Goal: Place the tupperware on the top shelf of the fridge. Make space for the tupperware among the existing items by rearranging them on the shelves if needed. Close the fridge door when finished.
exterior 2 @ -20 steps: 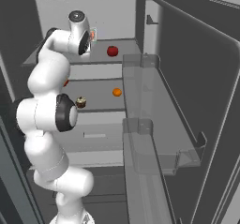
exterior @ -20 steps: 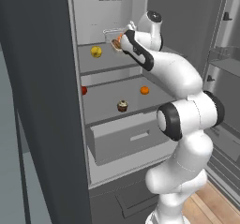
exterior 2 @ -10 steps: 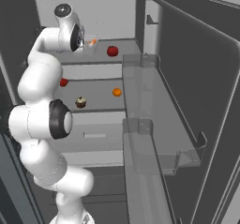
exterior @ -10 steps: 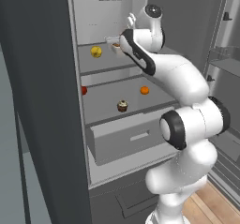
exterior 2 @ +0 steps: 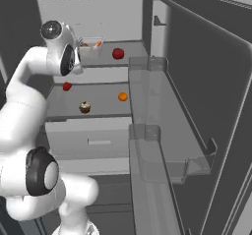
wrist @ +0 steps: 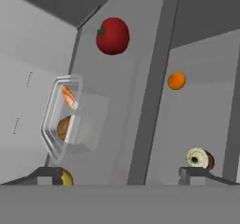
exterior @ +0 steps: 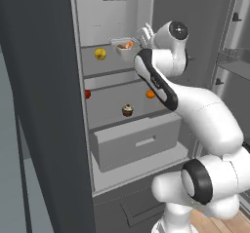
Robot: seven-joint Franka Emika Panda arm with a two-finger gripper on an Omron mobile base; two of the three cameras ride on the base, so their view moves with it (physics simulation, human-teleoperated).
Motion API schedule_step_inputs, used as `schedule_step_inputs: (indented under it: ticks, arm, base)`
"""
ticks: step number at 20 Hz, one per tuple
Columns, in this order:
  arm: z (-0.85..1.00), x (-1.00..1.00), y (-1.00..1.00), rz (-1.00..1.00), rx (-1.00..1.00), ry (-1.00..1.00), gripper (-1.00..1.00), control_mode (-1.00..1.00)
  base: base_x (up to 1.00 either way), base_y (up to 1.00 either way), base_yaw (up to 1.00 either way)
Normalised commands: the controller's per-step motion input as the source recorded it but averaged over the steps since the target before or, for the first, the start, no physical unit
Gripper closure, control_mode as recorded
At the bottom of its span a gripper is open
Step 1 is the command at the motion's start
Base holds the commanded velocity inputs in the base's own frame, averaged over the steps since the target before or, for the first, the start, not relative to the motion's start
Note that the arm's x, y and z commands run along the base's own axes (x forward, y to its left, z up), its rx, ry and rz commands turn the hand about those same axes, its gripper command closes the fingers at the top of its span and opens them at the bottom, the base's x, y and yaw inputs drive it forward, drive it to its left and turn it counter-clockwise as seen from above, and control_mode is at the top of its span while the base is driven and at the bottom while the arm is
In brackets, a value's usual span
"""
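The tupperware sits on the top shelf of the fridge, between the yellow fruit on one side and the tomato on the other, apart from both. In the hand view the clear box lies free beyond the gripper, whose tips stand wide apart with nothing between them, so the box looks released and placed.

The step in hand, as I judge it, is to draw the hand out of the fridge and then deal with the door, which stands fully open beside the tupperware's shelf. To do it well:

- Pull straight back from the tupperware, along the line the hand points, not sideways; the yellow fruit is near one fingertip and a sideways swing could roll it.
- Keep the wrist level with the top shelf until clear of its front edge, so the forearm does not dip toward the orange and cupcake on the shelf below the tupperware.
- The drawer under that lower shelf stands closed; it probably needs no pushing in before the door will shut.
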Motion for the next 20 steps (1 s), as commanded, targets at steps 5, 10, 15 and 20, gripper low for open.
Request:
schedule_step_inputs:
  ticks: [5,10,15,20]
  arm:
    - [0.12,-1.00,-0.21,0.51,-0.33,-0.02,-1.00,-1.00]
    - [-0.04,-1.00,0.03,0.63,-0.69,0.12,-1.00,-1.00]
    - [-0.25,-0.96,-0.08,0.51,-0.56,0.10,-1.00,-1.00]
    - [-0.68,-0.65,-0.08,0.32,-0.30,-0.01,-1.00,-1.00]
  base:
    - [0.00,0.00,0.00]
    - [0.00,0.00,0.00]
    - [0.00,0.00,0.00]
    - [0.00,0.00,0.00]
